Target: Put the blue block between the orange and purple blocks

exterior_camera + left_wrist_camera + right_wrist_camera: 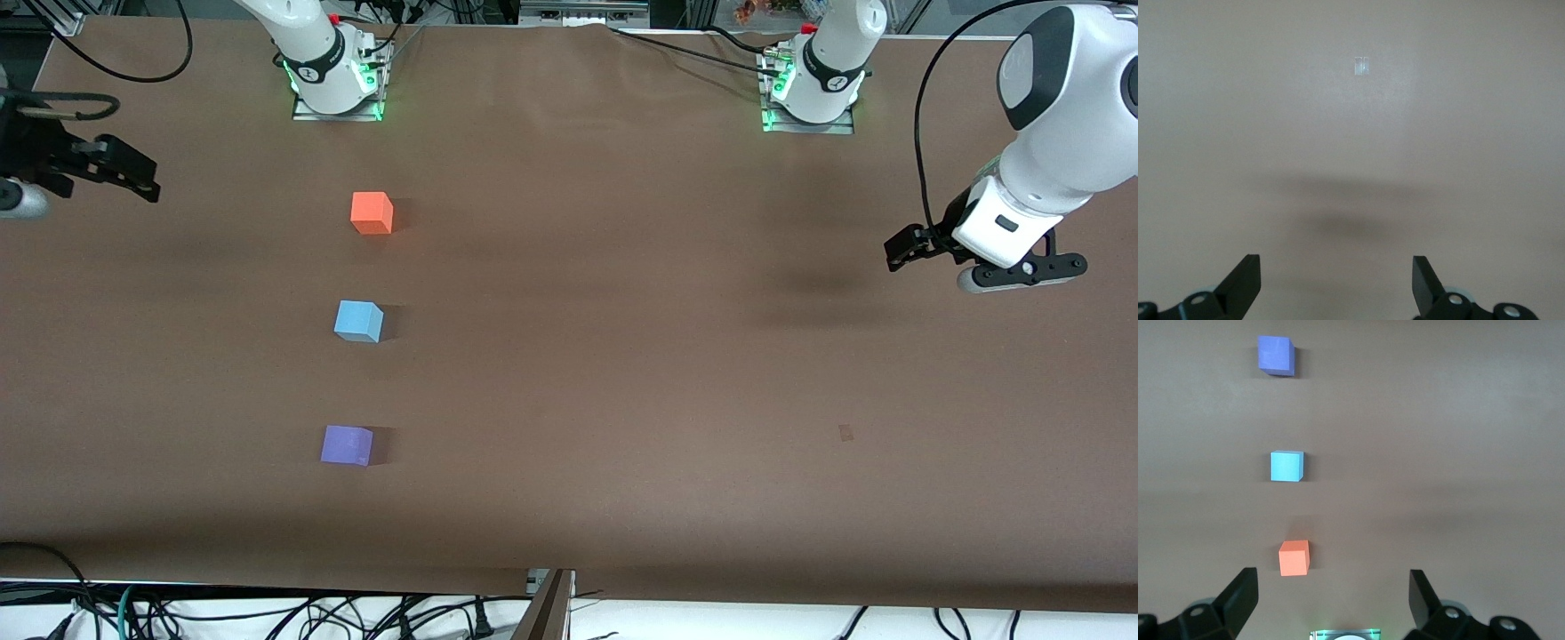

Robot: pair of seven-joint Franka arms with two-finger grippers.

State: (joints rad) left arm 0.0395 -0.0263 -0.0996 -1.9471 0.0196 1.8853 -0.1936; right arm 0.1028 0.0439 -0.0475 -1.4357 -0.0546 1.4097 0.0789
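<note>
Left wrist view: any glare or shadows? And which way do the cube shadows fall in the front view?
Left wrist view: one small bright glare patch on the table, plus two soft dark shadow bands nearer the open left gripper. Front view: the orange block, blue block and purple block each cast a short shadow toward the left arm's end; even lighting, no blur.

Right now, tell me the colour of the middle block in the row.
Light blue block; clearest in the front view.
</note>
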